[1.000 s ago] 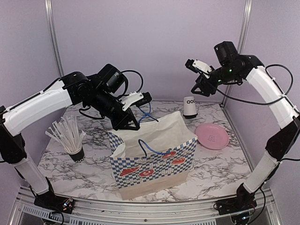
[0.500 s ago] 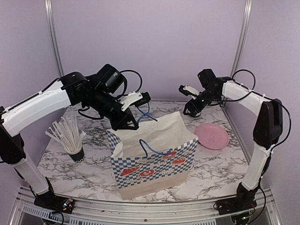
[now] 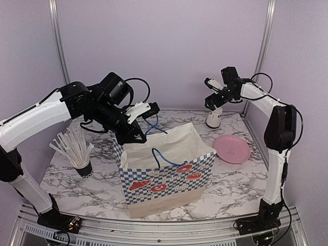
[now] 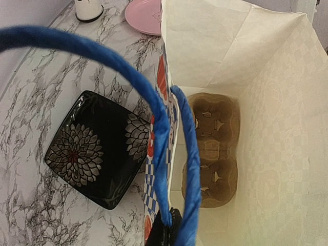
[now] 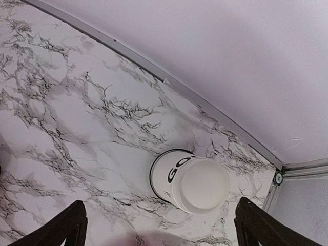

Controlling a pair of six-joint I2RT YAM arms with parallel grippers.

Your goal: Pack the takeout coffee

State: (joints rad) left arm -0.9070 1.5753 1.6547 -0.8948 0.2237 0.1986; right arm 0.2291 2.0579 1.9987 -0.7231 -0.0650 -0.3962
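Two arms in play on my end. Left gripper is pinched tight on the back rim of the checkered paper bag, holding that side up with the mouth gaping. Through the left wrist cam I can see a brown cardboard cup carrier lying on the bag's bottom. Right gripper has its fingers spread wide, hanging over the takeout coffee without touching it. The takeout coffee stands on the marble table in the far right corner, well apart from the bag, and looks wide end down. Pink plate lies near it, toward the arm bases.
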